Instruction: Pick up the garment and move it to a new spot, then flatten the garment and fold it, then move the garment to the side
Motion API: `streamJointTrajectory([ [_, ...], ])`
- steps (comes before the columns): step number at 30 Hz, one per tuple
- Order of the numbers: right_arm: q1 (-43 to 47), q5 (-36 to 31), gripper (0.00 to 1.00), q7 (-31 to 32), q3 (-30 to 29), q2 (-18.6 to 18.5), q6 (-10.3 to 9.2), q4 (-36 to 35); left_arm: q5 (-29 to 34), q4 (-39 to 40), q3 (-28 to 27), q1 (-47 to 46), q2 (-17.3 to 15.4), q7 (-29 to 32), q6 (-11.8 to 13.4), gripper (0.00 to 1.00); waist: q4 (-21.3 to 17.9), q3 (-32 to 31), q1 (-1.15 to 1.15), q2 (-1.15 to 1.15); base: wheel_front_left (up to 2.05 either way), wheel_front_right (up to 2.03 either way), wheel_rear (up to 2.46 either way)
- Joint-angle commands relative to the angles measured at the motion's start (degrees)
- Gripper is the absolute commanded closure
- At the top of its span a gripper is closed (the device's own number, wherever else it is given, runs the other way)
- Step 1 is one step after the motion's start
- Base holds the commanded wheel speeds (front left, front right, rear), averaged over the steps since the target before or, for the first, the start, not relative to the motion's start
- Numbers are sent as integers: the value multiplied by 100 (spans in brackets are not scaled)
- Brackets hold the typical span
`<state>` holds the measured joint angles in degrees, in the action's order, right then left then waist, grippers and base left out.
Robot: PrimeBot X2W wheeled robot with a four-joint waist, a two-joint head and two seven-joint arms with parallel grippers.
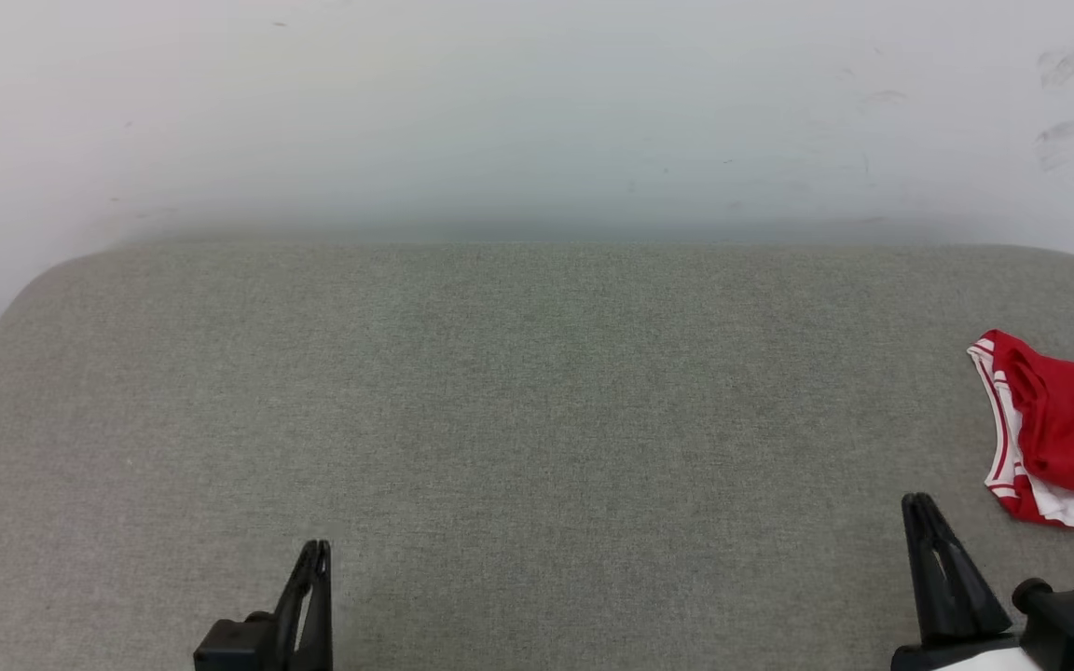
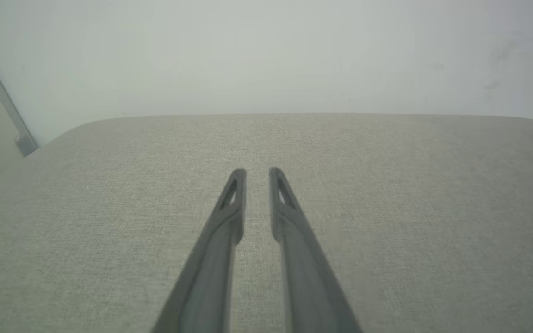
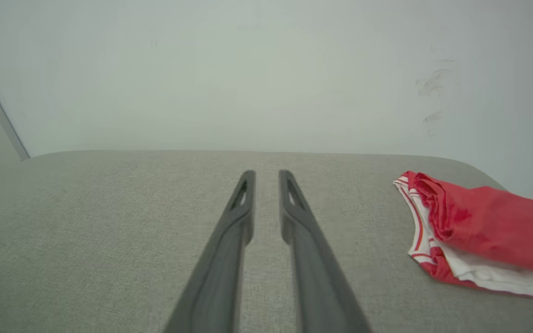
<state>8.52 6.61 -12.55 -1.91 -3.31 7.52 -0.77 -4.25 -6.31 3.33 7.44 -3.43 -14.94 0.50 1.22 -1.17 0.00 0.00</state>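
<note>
Garment (image 1: 1064, 429): folded at desk (image 1: 500, 391) right edge, leaving middle free. Left tool (image 1: 317, 548), right tool (image 1: 915, 503): slightly parted, empty.

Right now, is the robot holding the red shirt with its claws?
No, nothing is held. The left gripper and the right gripper each have nothing between their jaws. The garment lies folded on the grey surface, apart from both.

Your table (image 1: 537, 391): grey woven fabric top, rounded far corners, back edge meeting a white wall (image 1: 537, 112). You have one item lying on it: the garment (image 1: 1073, 429), red cloth with white fabric and red-and-white striped trim, folded in layers at the right edge, running out of the head view.
</note>
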Motion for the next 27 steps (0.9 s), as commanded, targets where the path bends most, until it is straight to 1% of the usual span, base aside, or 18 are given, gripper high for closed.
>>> streamJointTrajectory([
  [1,-1,93,100,5,11,0,0,-9,-94,-8,-13,-23,-2,22,-10,100,-1,1,0,0,0,0,0],
  [13,-252,1567,100,240,28,-74,-1,225,-1513,-133,-177,-253,7,373,-139,100,-12,14,0,0,0,0,0],
  [27,-498,3000,100,488,25,-123,-1,462,-2924,-250,-334,-477,15,715,-267,100,-26,29,0,0,0,0,0],
])
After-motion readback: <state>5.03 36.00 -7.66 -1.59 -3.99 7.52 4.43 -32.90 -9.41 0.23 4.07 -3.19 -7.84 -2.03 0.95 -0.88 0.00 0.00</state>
